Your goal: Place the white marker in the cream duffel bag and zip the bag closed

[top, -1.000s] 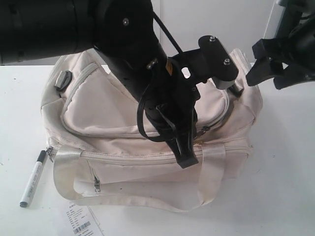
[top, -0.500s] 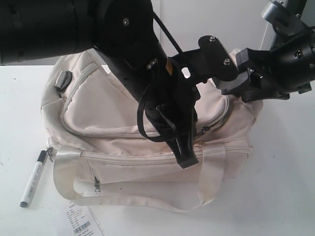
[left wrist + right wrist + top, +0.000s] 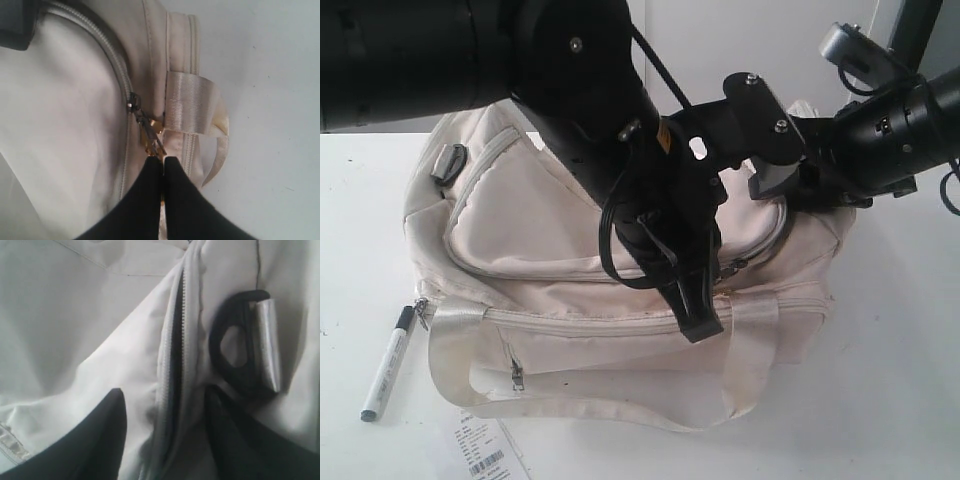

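Note:
The cream duffel bag (image 3: 550,230) lies across the middle of the table. The white marker (image 3: 387,368) with its black cap rests on the table off the bag's front left corner, outside the bag. My left gripper (image 3: 700,326) (image 3: 163,159) points down at the bag's front right and is shut on the brass zipper pull (image 3: 151,136). My right gripper (image 3: 782,188) (image 3: 165,402) is at the bag's right end, partly hidden behind the left wrist. Its jaws stand open astride a fold of fabric with the zipper track (image 3: 172,345), beside a black end buckle (image 3: 235,352).
A white paper tag with a barcode (image 3: 485,455) lies at the front edge, near the marker. The front strap handle (image 3: 600,395) loops over the table. The left arm (image 3: 470,50) fills the upper left of the exterior view. White tabletop surrounds the bag.
The right arm has swung down and left from the upper right corner onto the bag's right end, its jaws narrowing. Left arm, bag and marker have stayed put.

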Controlling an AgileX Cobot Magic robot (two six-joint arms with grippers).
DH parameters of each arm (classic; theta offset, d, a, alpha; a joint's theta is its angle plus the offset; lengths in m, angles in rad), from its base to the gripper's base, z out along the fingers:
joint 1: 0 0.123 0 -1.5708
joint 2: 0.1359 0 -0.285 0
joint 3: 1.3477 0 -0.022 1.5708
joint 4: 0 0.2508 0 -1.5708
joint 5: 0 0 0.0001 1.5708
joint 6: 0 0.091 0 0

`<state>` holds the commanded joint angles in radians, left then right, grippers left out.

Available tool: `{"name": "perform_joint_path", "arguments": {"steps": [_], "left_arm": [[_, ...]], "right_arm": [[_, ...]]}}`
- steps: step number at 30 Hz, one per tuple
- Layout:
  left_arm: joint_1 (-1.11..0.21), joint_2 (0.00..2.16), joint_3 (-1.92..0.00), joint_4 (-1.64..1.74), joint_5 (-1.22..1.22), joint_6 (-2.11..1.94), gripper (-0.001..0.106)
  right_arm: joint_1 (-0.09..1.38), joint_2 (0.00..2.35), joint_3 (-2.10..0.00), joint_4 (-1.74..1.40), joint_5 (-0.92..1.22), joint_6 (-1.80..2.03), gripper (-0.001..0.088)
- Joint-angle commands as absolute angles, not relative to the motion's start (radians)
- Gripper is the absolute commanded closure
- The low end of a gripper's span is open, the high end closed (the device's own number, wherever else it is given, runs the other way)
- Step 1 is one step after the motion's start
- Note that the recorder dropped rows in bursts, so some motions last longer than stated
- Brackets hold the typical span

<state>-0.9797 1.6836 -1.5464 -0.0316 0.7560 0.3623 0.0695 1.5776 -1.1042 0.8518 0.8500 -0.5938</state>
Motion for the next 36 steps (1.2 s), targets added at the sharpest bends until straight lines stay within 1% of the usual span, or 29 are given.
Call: {"name": "perform_joint_path", "arguments": {"steps": [2,3,5,7,8,25,36], "left_arm": [[-0.98,1.684,-1.546,-0.032,0.756,0.362,0.105],[-0.98,1.684,-1.546,-0.032,0.756,0.362,0.105],[-0.98,1.684,-1.546,-0.032,0.756,0.362,0.105],[-0.98,1.684,-1.546,-0.032,0.756,0.362,0.105],[-0.98,1.684,-1.546,-0.032,0.756,0.362,0.105],[-0.98,1.684,-1.546,-0.032,0.758,0.362,0.105],[-0.98,1.684,-1.546,-0.032,0.789,0.362,0.105]], "right_arm": [[0.069,1.58,-1.104,0.856,0.85,-0.611,0.0479],[0.069,1.58,-1.104,0.856,0.85,-0.624,0.0519],[0.069,1.58,-1.104,0.856,0.86,-0.635,0.0641],[0.069,1.58,-1.104,0.856,0.868,-0.665,0.0809],[0.069,1.58,-1.104,0.856,0.87,-0.678,0.0867],[0.069,1.558,-1.104,0.901,0.846,-0.812,0.0868],[0.069,1.558,-1.104,0.901,0.844,-0.819,0.0868]]}}
